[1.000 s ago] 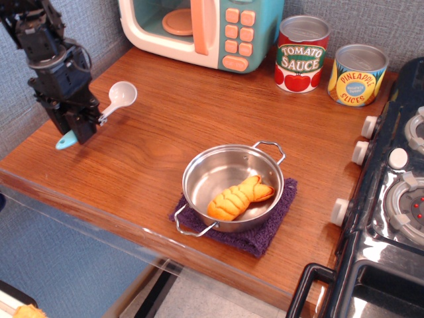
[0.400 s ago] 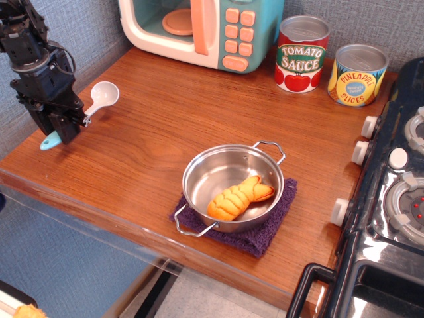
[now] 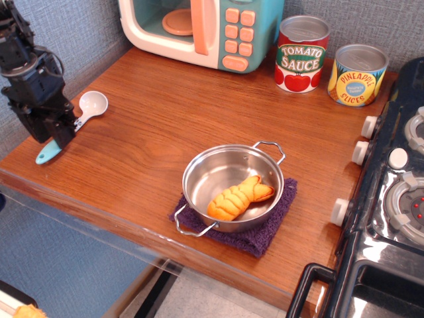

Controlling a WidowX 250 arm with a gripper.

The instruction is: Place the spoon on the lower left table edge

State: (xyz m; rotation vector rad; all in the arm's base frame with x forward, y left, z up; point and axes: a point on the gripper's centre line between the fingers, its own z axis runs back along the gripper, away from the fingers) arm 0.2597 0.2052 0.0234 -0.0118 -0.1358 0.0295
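The spoon (image 3: 91,105) has a white round bowl and a light blue handle tip that shows below the gripper at the table's left edge. My black gripper (image 3: 58,134) is shut on the spoon's handle at the far left of the reddish-brown table (image 3: 159,126). The spoon lies tilted, bowl up and to the right, low over the wood. I cannot tell whether it touches the table.
A steel pan (image 3: 232,185) with an orange plush fish (image 3: 238,197) sits on a purple cloth (image 3: 265,235) near the front edge. A toy microwave (image 3: 199,30), a tomato sauce can (image 3: 301,54) and a pineapple can (image 3: 358,74) stand at the back. A black toy stove (image 3: 397,199) is at right.
My gripper has carried the spoon to the left, toward the table's left edge, and slightly lower. The pan and cans have not moved.
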